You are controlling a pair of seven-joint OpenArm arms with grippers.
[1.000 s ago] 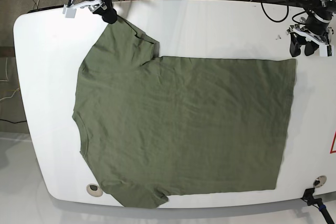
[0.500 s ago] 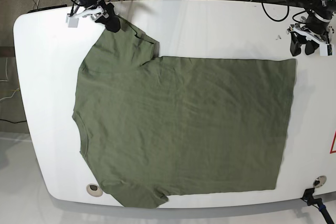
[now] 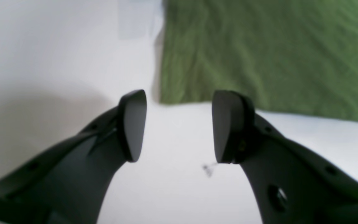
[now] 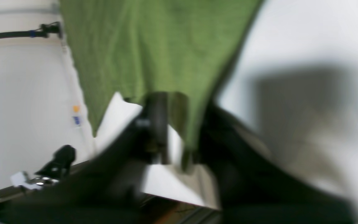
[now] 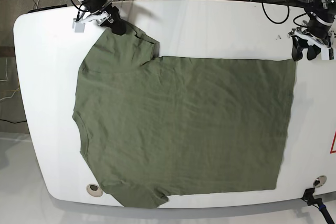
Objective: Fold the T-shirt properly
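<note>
On the white table (image 5: 210, 24), the T-shirt (image 5: 184, 124) lies flat; left pincer (image 3: 179, 124) released, right pincer (image 4: 179, 124) grasping its sleeve.

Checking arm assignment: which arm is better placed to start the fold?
Right, likely. The right gripper is already at the T-shirt sleeve edge, with fabric between its fingers in the blurred wrist view. The left gripper is open over bare table, short of the hem corner.

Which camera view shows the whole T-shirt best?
The base view: the T-shirt lies spread flat there, both sleeves visible. The left wrist view shows only one corner; the right wrist view shows a blurred strip at the right hand.
</note>
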